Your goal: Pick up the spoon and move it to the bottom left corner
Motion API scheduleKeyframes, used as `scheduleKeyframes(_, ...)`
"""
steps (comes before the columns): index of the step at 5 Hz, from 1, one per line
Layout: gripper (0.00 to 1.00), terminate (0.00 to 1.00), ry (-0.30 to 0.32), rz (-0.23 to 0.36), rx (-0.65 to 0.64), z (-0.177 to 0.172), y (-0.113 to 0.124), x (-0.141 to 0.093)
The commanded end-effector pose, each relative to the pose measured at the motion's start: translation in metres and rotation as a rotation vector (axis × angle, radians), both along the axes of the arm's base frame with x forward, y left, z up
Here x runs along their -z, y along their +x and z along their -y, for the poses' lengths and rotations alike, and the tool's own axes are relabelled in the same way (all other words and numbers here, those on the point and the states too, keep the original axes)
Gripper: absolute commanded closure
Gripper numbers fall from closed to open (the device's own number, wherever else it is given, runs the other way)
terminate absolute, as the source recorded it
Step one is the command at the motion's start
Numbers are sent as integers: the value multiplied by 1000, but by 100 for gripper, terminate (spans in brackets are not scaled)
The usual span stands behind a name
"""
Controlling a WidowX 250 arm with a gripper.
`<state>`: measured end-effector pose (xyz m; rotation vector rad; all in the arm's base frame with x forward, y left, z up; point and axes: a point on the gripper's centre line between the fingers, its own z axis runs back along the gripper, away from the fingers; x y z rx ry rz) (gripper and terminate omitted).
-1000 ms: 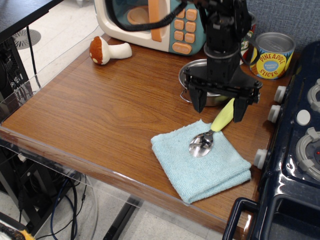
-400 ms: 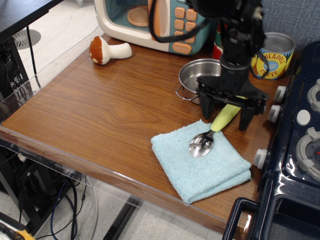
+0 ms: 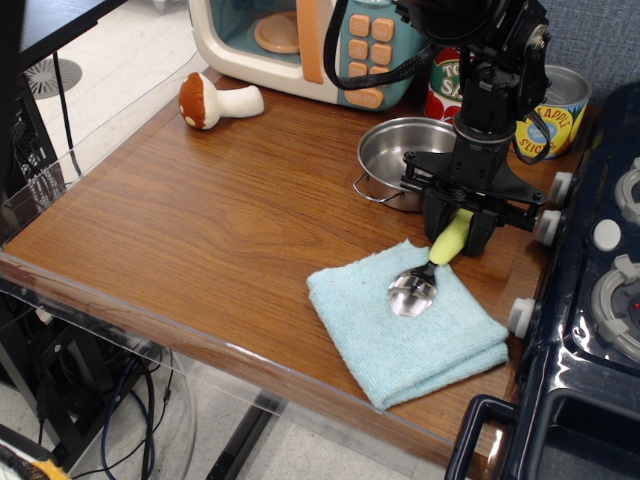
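The spoon (image 3: 414,290) lies with its silver bowl on the light blue folded cloth (image 3: 400,335), its yellow-green handle pointing up and to the right. My gripper (image 3: 457,228) is low over the handle, and its black fingers (image 3: 434,214) are closed against both sides of it. The spoon's bowl still rests on the cloth. The bottom left corner (image 3: 55,250) of the brown wood-grain table is far to the left, bordered by a clear acrylic edge, with nothing on it.
A silver pot (image 3: 400,155) stands just behind the gripper. Behind it are a red can (image 3: 445,95) and a pineapple can (image 3: 552,105). A toy microwave (image 3: 300,45) and a toy mushroom (image 3: 215,100) are at the back. A dark blue toy stove (image 3: 590,300) lines the right side.
My gripper moved right and down from above the pot to the spoon handle, and its wide-open fingers closed on it. The cloth and spoon shifted slightly to the right.
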<state>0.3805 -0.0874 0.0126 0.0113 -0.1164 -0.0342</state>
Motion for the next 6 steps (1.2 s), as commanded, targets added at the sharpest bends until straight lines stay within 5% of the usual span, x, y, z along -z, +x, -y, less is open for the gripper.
scheduleKeyframes(1, 100, 0, -31, 41, 64, 14, -2, -22)
scheduleKeyframes(4, 100, 0, -129, 158, 62, 7, -19, -75)
scheduleKeyframes(5, 100, 0, -132, 207, 20, -16, -27, -100)
scheduleKeyframes(6, 100, 0, -137, 190, -52, -63, -26, -110)
